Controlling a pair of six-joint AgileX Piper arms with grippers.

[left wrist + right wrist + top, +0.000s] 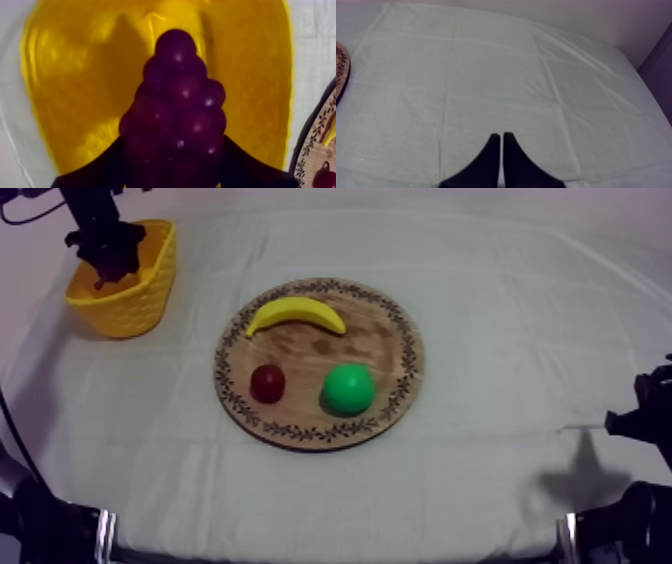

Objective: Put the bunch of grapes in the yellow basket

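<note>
A grey-white cloth (480, 288) covers the worktop, with faint fold lines running across it. At the centre of the top view lies the round wooden board (402, 338) with its patterned rim. On it rest 3 toy fruits, each apart from the others. The banana (295, 314) curves along the upper part, the small red fruit (267, 383) sits at the lower left, and the round green fruit is at the lower right.

The yellow basket (145, 303) stands at the upper left of the top view, well apart from the board. The left arm (103, 243) comes down into its mouth. In the left wrist view the left jaws are closed round the bunch of grapes (177, 115), gripping its lower part from both sides. The purple bunch hangs inside the basket's yellow walls (70, 100). Whether it touches the basket floor cannot be told. Beside the basket in that view show the board's rim (320, 132) and the small red fruit (327, 176).

The right arm (648, 413) sits low at the right edge of the top view, away from the board. In the right wrist view the right jaws lie pressed together as a narrow wedge with nothing in them, above bare cloth (486, 75). The board's edge (340, 65) is off to one side.
</note>
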